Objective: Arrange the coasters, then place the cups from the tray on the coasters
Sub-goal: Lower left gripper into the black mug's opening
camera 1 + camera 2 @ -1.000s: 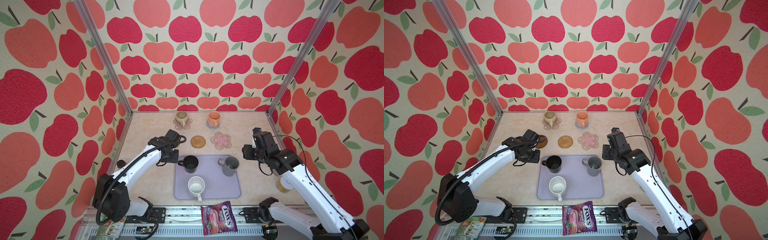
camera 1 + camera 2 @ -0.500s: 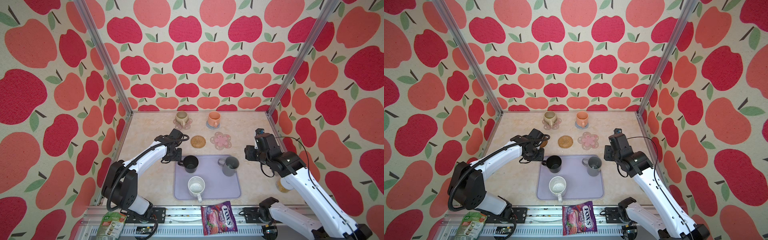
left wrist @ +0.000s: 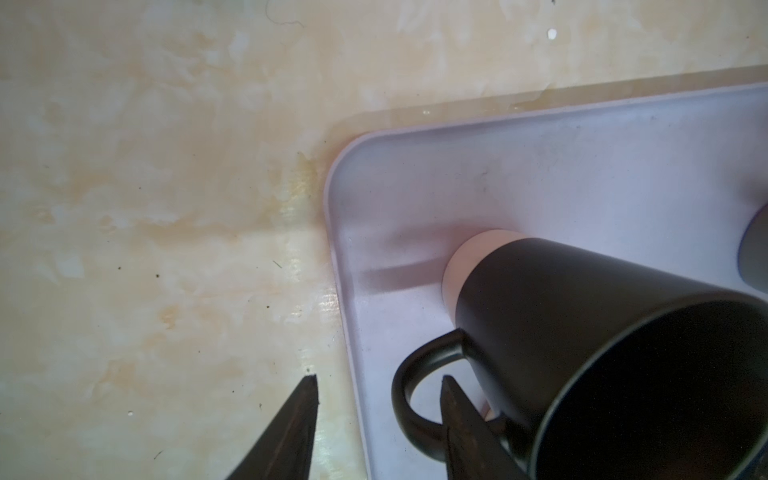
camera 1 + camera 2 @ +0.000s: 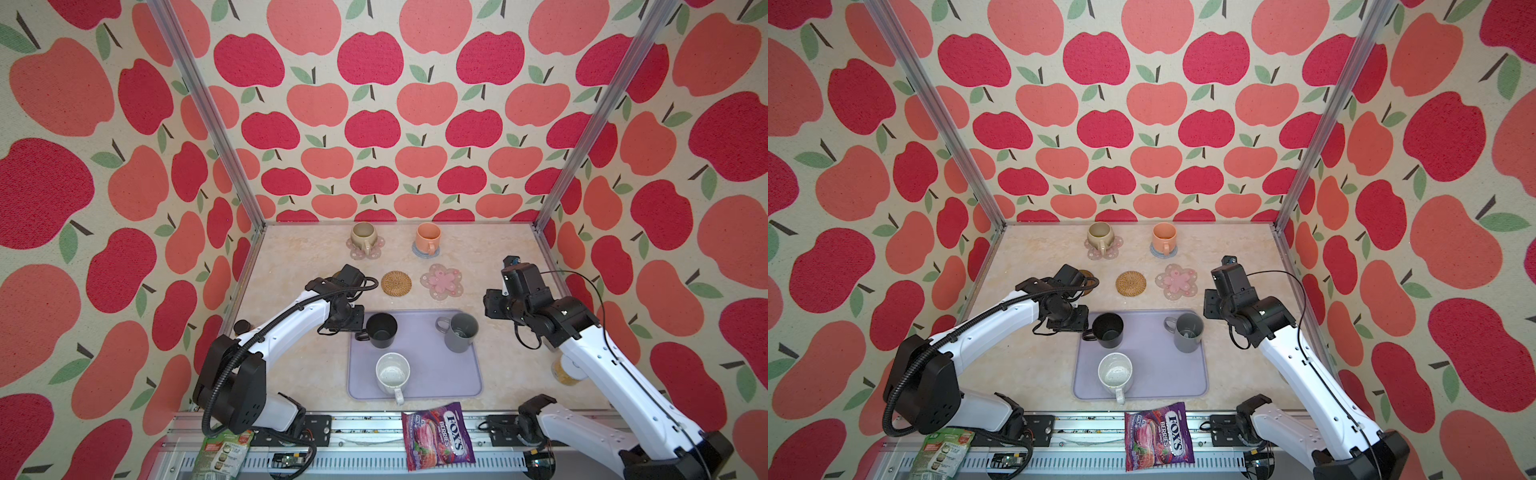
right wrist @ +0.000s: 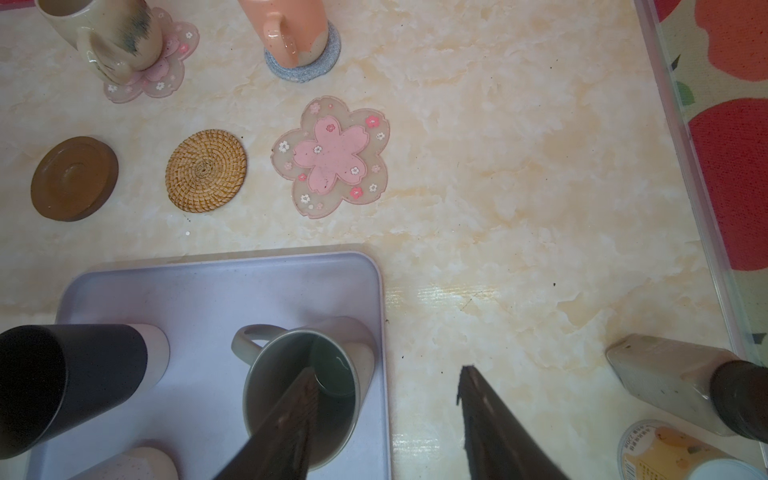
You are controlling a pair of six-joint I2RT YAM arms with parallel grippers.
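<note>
Left claw (image 3: pixel 376 378): swinging in from beside the dark brown coaster (image 5: pixel 75 178), now hanging open at the tray (image 3: pixel 540 166) corner. It is straddling the handle of the black mug (image 3: pixel 582 332), one finger threading the loop, the other hanging over the tabletop (image 3: pixel 166 208); the pickup is probably beginning.

Right claw (image 5: pixel 386 370): edging nearer, hanging open, above the table to the right of the grey mug (image 5: pixel 274 365), which is standing on the tray.

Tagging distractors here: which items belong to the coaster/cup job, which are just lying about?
Job: lavender tray; black mug; grey mug; speckled white mug; beige mug; orange mug; rattan coaster; brown disc coaster; grey-blue coaster; bare flower coaster; flower coaster under beige mug.
Lying about: candy bag; green packet; dark-lidded jar; orange-labelled jar.
</note>
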